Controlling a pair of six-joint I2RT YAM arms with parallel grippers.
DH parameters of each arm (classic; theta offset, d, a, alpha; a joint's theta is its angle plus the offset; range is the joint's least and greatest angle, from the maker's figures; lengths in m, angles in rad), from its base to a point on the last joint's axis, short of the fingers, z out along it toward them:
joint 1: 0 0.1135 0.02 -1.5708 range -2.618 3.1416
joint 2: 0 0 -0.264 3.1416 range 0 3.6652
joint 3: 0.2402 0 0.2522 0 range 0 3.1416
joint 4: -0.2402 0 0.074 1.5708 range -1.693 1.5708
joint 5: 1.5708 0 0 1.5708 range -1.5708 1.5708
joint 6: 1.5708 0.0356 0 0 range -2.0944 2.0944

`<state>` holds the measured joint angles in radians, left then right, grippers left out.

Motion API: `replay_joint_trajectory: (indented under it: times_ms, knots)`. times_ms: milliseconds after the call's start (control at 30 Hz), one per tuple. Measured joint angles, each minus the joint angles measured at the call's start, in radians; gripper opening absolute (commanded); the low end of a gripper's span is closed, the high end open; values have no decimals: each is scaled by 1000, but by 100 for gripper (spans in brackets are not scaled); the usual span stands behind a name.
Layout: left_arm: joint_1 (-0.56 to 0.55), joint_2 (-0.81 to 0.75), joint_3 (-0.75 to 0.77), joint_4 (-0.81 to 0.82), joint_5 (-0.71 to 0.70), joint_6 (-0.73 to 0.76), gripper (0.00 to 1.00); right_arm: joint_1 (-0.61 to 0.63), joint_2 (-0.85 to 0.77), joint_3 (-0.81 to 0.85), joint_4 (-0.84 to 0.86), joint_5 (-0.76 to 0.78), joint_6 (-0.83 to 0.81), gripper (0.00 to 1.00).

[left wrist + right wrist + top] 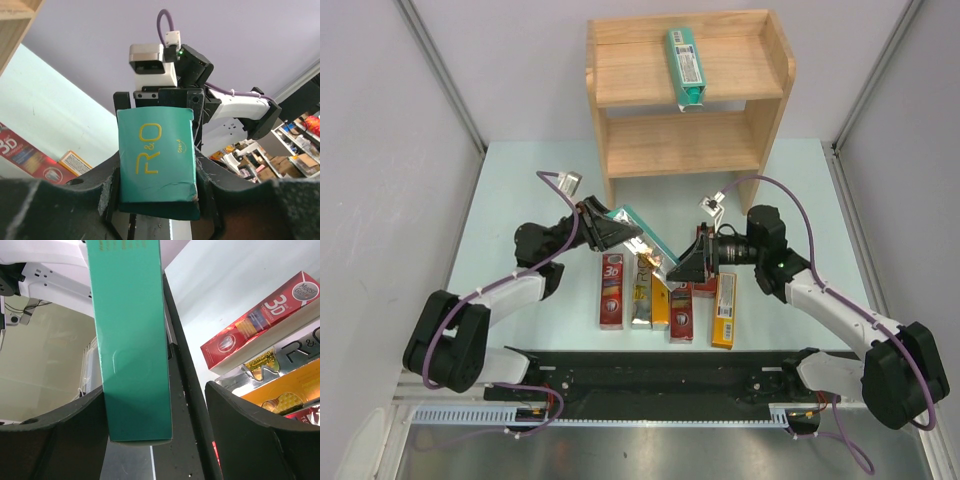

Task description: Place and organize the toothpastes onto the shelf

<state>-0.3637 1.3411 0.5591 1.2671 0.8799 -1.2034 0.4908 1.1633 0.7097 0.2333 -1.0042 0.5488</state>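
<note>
Task is judged early. One shelved teal carton (685, 66) is laid front-to-back on the upper tier of the shelf (630, 78), with its near end overhanging the front edge; nothing is seen on the lower tier. A held teal carton (640, 236), marked "R&O", is kept tilted in the air above the table (520, 190), just in front of the shelf's left side panel. It is clamped across its width by the left gripper (618, 227), with pads flush on both sides in the left wrist view. Its other end is bracketed by the right gripper (676, 266) with jaws spread: the carton appears pressed to one side and a gap is seen at the other, so no grip is judged there. A hand-over between arms is judged to be the step in hand. Left to shelve is a row lying on the table near the arms: red 3D carton (612, 291), silver carton (641, 292), orange carton (661, 303), second red carton (681, 314), yellow carton (723, 312), and a half-hidden red carton (706, 288) by the right gripper. About six are counted unshelved, plus one airborne. Bare board is available on either side of the shelved carton, bounded by side panels and a low back rim. The overhang is judged a tip risk. Both wrists are crowded over the row, while open table is seen to the left.
</note>
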Motion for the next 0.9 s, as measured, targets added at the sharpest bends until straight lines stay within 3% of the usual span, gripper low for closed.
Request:
replay_joint_trajectory:
  times_ms: [133, 167, 233, 300, 400, 500, 533, 600, 767, 900]
  knots:
    - [0, 0, 21, 3, 11, 18, 27, 3, -4, 0, -14, 1, -9, 72]
    - [0, 0, 24, 3, 13, 23, 27, 3, -6, 0, -17, 1, -10, 67]
    - [0, 0, 28, 3, 16, 32, 27, 4, -8, 0, -20, 1, -10, 46]
    - [1, 0, 29, 2, 14, 45, 27, 7, -11, -1, -16, -3, -11, 39]
    - [3, 0, 29, -1, 15, 42, 36, 11, -13, -1, -10, -7, -14, 34]
    - [3, 0, 29, -2, 15, 43, 66, 11, -13, -1, -11, -6, -14, 30]
    - [3, 0, 29, 0, 14, 41, 86, 11, -13, -1, -11, -6, -14, 26]
    - [3, -1, 29, 9, 14, 44, 100, 11, -13, -3, -19, 2, -14, 20]
    - [3, -26, 28, -8, 12, 71, 100, -8, -14, -10, -34, 2, -14, 20]
    - [2, -118, 22, -190, -26, 199, 100, -36, -16, -10, -34, -24, -13, 20]
